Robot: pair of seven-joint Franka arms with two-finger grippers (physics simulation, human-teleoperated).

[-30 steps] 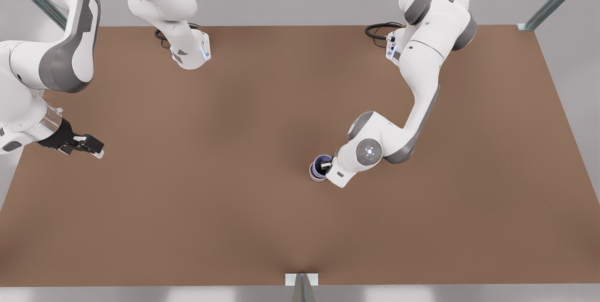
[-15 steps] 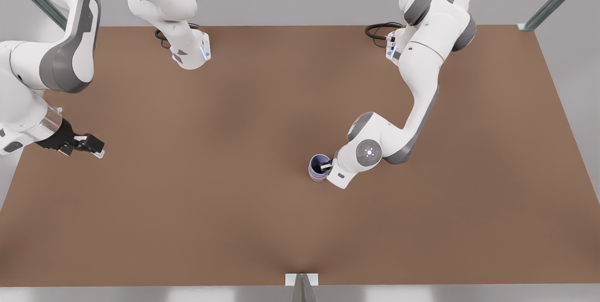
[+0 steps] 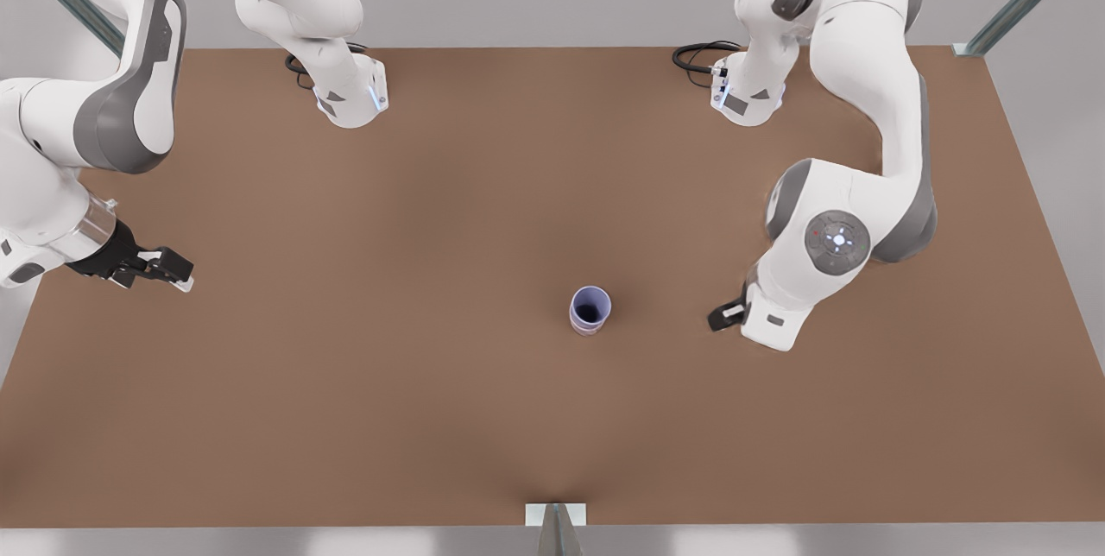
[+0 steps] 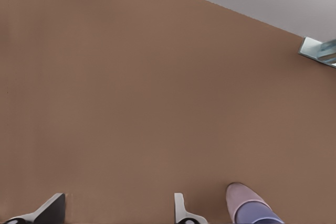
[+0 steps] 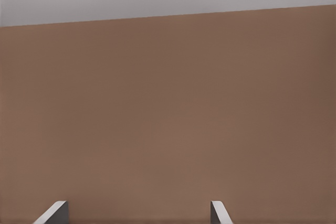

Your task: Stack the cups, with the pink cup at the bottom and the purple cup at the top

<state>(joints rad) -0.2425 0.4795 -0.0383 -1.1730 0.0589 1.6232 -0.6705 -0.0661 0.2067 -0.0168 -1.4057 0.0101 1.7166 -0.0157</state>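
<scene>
Cups stacked mid-table, both grippers empty.
I see the purple cup (image 3: 590,306) nested in the pink cup (image 3: 586,330) on the table (image 3: 345,383); left gripper (image 3: 723,315) fingers apart just right of them, right gripper (image 3: 168,271) apart, waiting far left.

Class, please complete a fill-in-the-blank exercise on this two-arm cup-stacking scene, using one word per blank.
1. The purple cup is nested ____ the pink cup.
2. The left gripper, apart from the cups at the front view's right, has its fingers ____.
3. The right gripper waits, open, over the table at the front view's ____.
4. The stacked cups stand ____ on the table.

Missing words: inside; open; left; upright
</scene>
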